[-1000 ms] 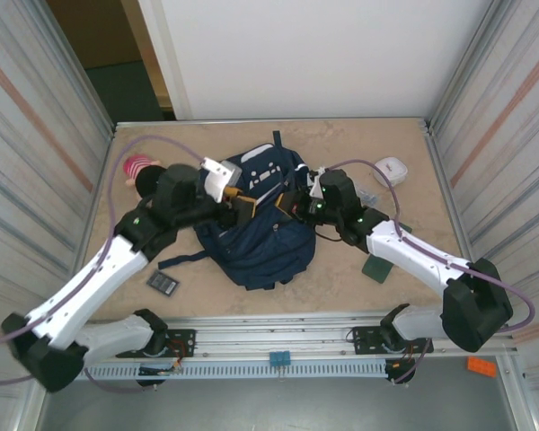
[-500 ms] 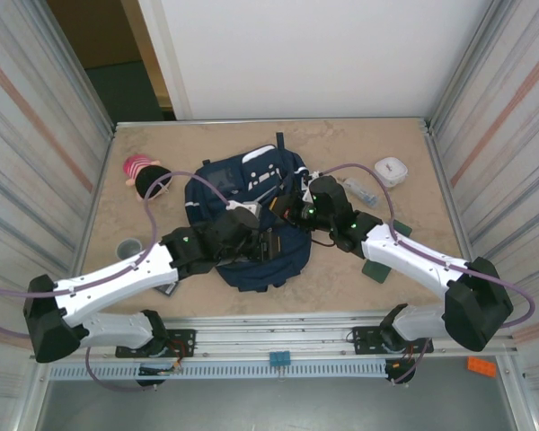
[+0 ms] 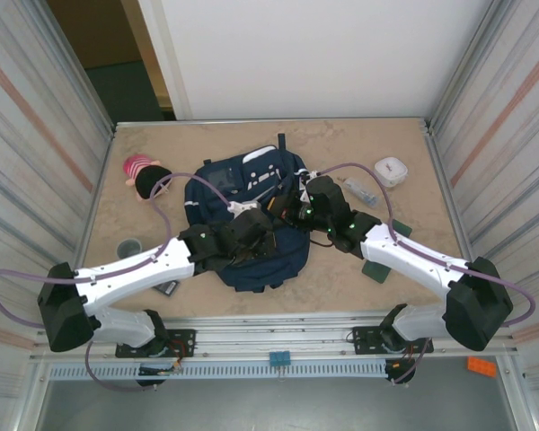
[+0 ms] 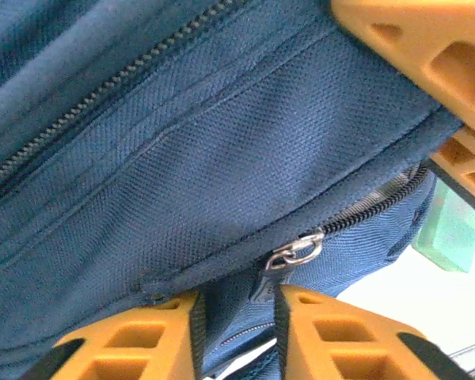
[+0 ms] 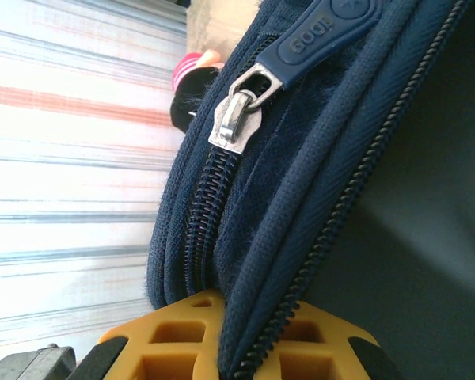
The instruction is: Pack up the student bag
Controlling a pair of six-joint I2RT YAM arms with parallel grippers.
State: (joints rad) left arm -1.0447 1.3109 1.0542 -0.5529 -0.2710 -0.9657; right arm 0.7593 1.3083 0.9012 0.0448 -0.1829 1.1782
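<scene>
The student bag (image 3: 217,190) lies slumped in the middle of the table (image 3: 359,148). It looks soft and floppy, and its cloth will likely fold and slip, so the corded seam beside the zip seems the surest hold. The right claw (image 5: 237,348) is clamped on that seam. The left claw (image 4: 236,321) stands narrow with navy cloth in its gap, but I cannot tell whether it pinches. The arms hide the bag's mouth.

Beyond student bag (image 3: 217,187): bare table (image 3: 359,139), free passage.
Left of it: doll (image 3: 144,175), grey cup (image 3: 128,247).
Right of it: bottle (image 3: 359,190), white case (image 3: 391,169), green pad (image 3: 375,268).
Over it: left arm (image 3: 153,265), right arm (image 3: 404,256).
</scene>
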